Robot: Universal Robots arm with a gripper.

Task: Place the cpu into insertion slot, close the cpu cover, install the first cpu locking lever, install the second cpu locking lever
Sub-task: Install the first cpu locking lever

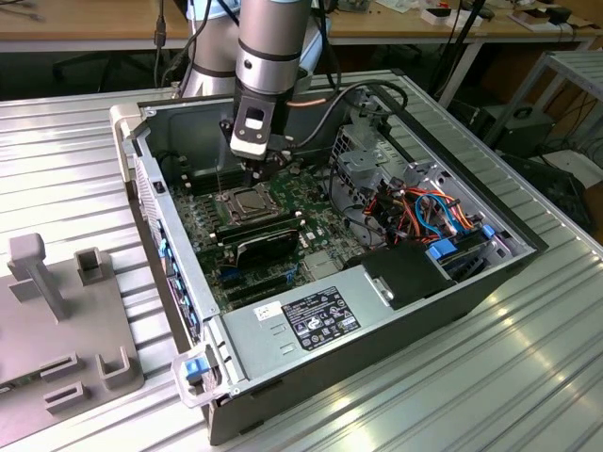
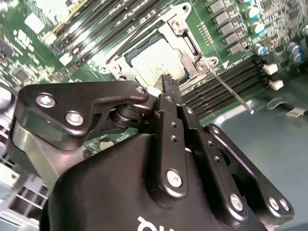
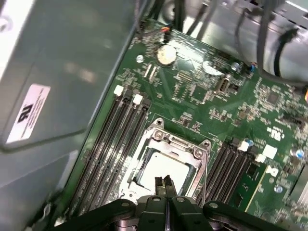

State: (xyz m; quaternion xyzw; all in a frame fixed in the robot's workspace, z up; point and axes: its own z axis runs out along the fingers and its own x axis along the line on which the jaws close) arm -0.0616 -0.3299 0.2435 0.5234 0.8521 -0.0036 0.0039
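Ribbed metal table (image 1: 66,141) under an open computer case (image 1: 443,292) sets the scene. Inside the case, the end effector (image 3: 165,184) hangs with its fingers pressed together and nothing between them, their tips just over one edge of the cpu (image 3: 166,166). That chip lies flat, ringed by the cpu cover (image 3: 169,141), which is folded down around it. In the second wrist view a thin locking lever (image 2: 232,92) sticks out free from the cover's corner. Long black memory slots (image 3: 109,142) run on both sides across the green motherboard (image 3: 192,91). A grey fixture (image 1: 57,320) sits by the table's edge at the exterior view's left.
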